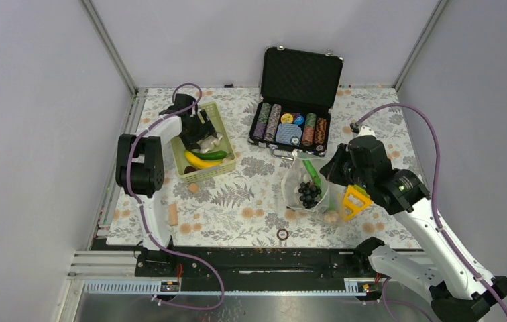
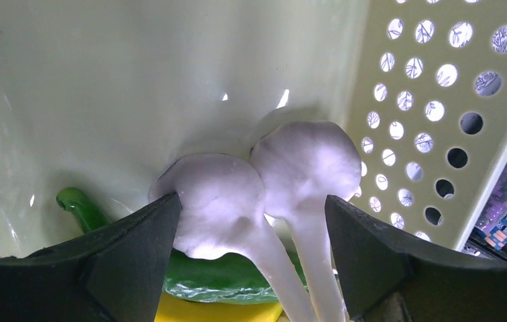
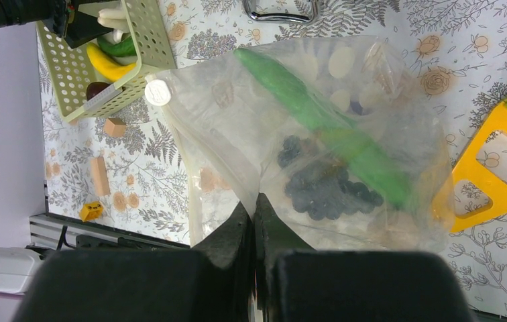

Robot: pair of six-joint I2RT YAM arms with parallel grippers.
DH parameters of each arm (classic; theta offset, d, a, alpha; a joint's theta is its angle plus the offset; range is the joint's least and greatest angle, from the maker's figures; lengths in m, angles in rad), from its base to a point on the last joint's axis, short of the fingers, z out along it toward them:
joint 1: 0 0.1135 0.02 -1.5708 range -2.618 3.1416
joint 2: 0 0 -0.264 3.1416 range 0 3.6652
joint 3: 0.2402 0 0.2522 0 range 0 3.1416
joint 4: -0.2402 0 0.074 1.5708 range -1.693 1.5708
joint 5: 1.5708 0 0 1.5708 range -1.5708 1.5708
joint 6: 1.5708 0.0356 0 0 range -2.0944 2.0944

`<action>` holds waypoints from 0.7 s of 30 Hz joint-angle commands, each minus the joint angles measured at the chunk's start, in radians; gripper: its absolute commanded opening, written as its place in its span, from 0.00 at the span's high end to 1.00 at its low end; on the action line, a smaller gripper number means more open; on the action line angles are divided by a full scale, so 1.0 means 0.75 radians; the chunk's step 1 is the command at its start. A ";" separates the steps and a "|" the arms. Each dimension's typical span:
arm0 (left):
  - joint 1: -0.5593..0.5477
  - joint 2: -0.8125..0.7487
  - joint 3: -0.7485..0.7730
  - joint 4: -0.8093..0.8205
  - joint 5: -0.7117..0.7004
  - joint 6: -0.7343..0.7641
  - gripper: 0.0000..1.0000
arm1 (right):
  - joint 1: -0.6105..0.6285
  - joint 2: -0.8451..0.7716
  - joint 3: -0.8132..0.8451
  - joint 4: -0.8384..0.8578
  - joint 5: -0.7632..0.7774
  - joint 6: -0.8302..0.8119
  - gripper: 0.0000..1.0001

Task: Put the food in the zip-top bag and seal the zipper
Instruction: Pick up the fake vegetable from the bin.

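My left gripper (image 1: 197, 134) reaches down into the lime-green basket (image 1: 229, 165). In the left wrist view its jaws (image 2: 252, 199) stand open around two white mushrooms (image 2: 308, 161). The left finger is against one mushroom, and a gap shows by the right finger. A green pepper (image 2: 204, 275) and a yellow banana (image 2: 204, 310) lie under the mushrooms. My right gripper (image 3: 254, 201) is shut on a fold of the zip-top bag (image 3: 237, 134), holding it up. Inside the bag are purple grapes (image 3: 324, 188) and a green cucumber (image 3: 318, 114). A pale strip, likely the zipper (image 3: 194, 201), runs left of the jaws.
A yellow triangular tool (image 1: 355, 201) lies right of the bag (image 1: 298, 176). An open black case of poker chips (image 1: 291, 127) stands behind it. Two wooden blocks (image 1: 172, 215) and a small ring (image 1: 282, 234) lie on the patterned cloth near the front edge.
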 commanded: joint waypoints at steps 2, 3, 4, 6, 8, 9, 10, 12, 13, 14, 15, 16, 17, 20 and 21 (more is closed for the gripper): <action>-0.006 -0.141 -0.065 -0.048 0.019 0.054 0.20 | -0.011 -0.011 -0.004 0.041 0.043 -0.013 1.00; -0.006 -0.173 -0.074 -0.041 0.026 0.052 0.20 | -0.011 -0.012 -0.006 0.046 0.040 -0.013 1.00; -0.006 -0.203 -0.081 -0.030 0.032 0.050 0.20 | -0.011 -0.011 -0.009 0.054 0.034 -0.014 1.00; -0.006 -0.256 -0.093 -0.015 0.036 0.055 0.19 | -0.011 -0.016 -0.014 0.071 0.018 -0.015 1.00; -0.005 -0.292 -0.103 -0.015 0.030 0.065 0.19 | -0.011 -0.019 -0.014 0.076 0.021 -0.016 1.00; -0.007 -0.308 -0.117 -0.024 0.026 0.058 0.19 | -0.010 -0.023 -0.014 0.078 0.026 -0.017 1.00; -0.009 -0.318 -0.134 -0.028 0.022 0.053 0.19 | -0.011 -0.024 -0.016 0.076 0.027 -0.017 1.00; -0.030 -0.330 -0.164 -0.028 0.021 0.059 0.19 | -0.012 -0.026 -0.018 0.077 0.029 -0.018 1.00; -0.041 -0.330 -0.176 -0.027 0.017 0.065 0.19 | -0.011 -0.026 -0.018 0.076 0.031 -0.018 1.00; -0.052 -0.324 -0.180 -0.028 0.021 0.073 0.19 | -0.011 -0.027 -0.018 0.076 0.031 -0.019 1.00; -0.059 -0.315 -0.180 -0.028 0.036 0.079 0.19 | -0.011 -0.026 -0.018 0.078 0.032 -0.020 1.00; -0.062 -0.302 -0.179 -0.025 0.054 0.081 0.20 | -0.012 -0.025 -0.016 0.077 0.030 -0.022 1.00; -0.066 -0.291 -0.177 -0.017 0.070 0.082 0.21 | -0.011 -0.027 -0.017 0.075 0.029 -0.022 1.00; -0.071 -0.261 -0.166 -0.001 0.104 0.084 0.22 | -0.011 -0.038 -0.016 0.076 0.032 -0.022 1.00; -0.072 -0.255 -0.161 0.005 0.119 0.088 0.23 | -0.011 -0.042 -0.017 0.076 0.035 -0.022 1.00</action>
